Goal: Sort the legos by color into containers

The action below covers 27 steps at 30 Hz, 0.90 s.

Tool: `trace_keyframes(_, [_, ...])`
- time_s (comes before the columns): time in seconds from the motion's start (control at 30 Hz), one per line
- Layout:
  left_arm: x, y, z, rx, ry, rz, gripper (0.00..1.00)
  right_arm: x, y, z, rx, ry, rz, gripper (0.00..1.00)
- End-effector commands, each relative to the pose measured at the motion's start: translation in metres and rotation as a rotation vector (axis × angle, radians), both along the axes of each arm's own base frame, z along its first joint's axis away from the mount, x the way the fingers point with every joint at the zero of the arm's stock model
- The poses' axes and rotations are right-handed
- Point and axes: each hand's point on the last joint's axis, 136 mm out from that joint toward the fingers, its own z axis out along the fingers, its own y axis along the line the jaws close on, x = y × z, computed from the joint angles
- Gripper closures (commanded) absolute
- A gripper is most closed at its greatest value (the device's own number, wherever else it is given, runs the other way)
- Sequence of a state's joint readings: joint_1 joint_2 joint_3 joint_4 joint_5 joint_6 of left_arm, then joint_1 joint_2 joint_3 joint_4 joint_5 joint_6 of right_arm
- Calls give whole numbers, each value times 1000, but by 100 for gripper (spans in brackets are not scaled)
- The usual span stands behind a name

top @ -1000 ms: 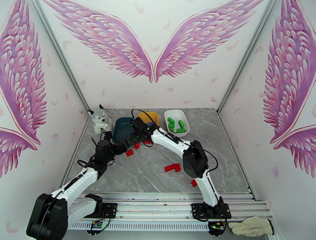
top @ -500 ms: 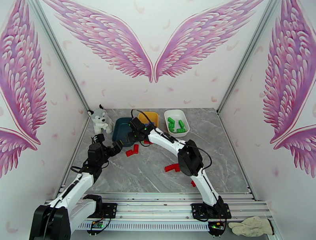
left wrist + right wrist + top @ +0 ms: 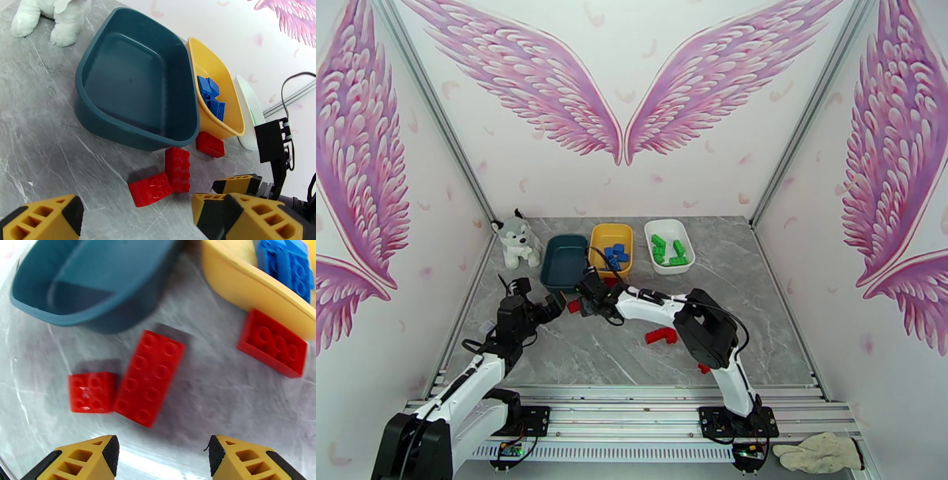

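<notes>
Three red legos lie on the table just in front of the trays: a long one (image 3: pixel 150 378), a small square one (image 3: pixel 93 392) touching it, and one (image 3: pixel 272 342) against the yellow tray (image 3: pixel 252 287). My right gripper (image 3: pixel 162 461) hangs open just short of them, with nothing between its fingers. My left gripper (image 3: pixel 134 221) is open too, on the near left of the same bricks (image 3: pixel 177 169). The dark teal tray (image 3: pixel 134 87) holds nothing. Blue legos (image 3: pixel 616 254) lie in the yellow tray (image 3: pixel 597 241) and green ones (image 3: pixel 668 250) in the white tray (image 3: pixel 689 254).
An L-shaped red piece (image 3: pixel 660 335) and another red brick (image 3: pixel 703 367) lie near the right arm's elbow. A plush husky (image 3: pixel 513 241) sits at the far left beside the teal tray. A glove (image 3: pixel 818 452) lies off the table at the near right.
My right gripper has pulled back from over the trays to the red bricks and its jaws have opened. The left arm has drawn back a little to the left.
</notes>
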State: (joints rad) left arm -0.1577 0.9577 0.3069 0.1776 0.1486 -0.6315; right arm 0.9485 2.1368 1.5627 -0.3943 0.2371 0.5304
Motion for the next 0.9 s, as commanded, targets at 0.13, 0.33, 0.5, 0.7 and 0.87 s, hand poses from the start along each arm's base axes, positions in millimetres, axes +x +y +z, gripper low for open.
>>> trace_keyframes(0.13, [5,5,10,8,-43,38,1,25,15,1,30,-69,-111,31])
trace_keyframes(0.33, [14,-3,11,-8,-50,11,1,35,8,-8,12,-76,-168,32])
trace_keyframes(0.5, [20,-14,7,-19,-47,-19,1,39,16,-21,15,-42,-154,34])
trace_keyframes(0.7, [23,-19,3,-13,-41,-29,2,42,3,-38,-22,-26,-191,38])
trace_keyframes(0.87, [22,-20,1,-10,-38,-26,2,35,-13,-46,-20,-15,-204,43])
